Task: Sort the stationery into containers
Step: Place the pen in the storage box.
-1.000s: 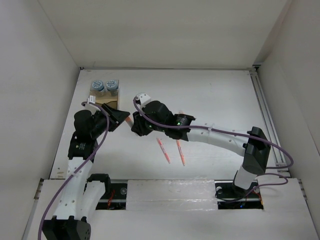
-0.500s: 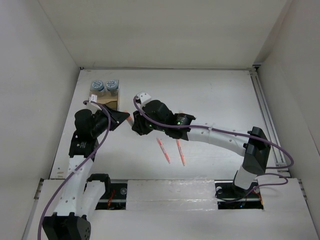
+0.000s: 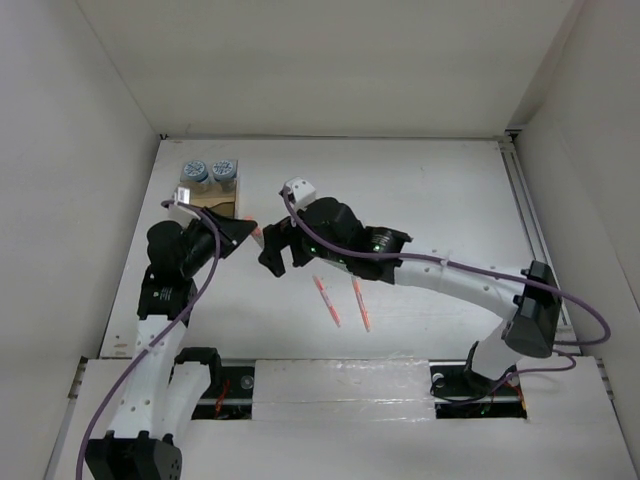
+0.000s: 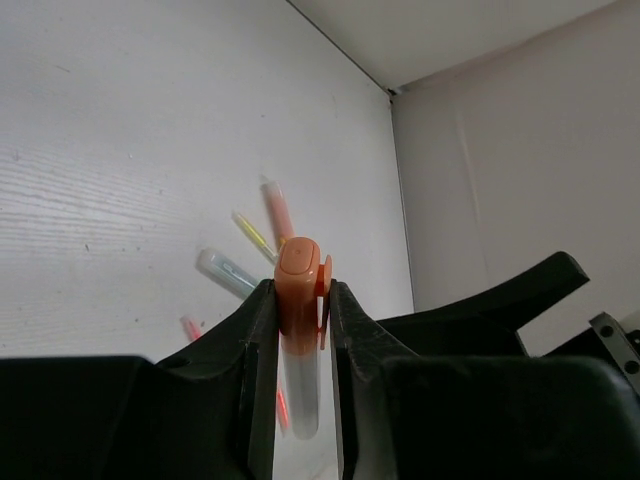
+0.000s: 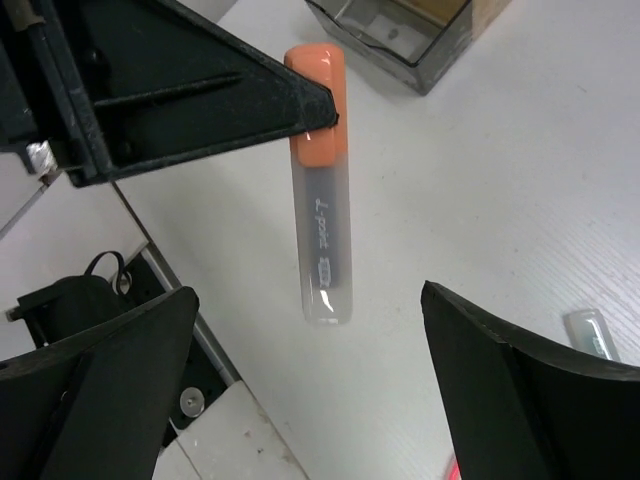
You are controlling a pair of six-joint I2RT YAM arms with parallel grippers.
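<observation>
Left hand [image 4: 300, 300] is nearly shut, pinching the orange-capped highlighter [image 5: 318, 190] at its cap end, above the worktop [image 3: 420, 200] nr the organiser tray [image 3: 207, 200]. Right hand [image 5: 310, 395] is wide open & empty. Prob. because the tray is on the left arm's side.

arms [image 3: 452, 284]: white links, black joints | cables [image 3: 480, 266]: purple (loosely looped)
</observation>
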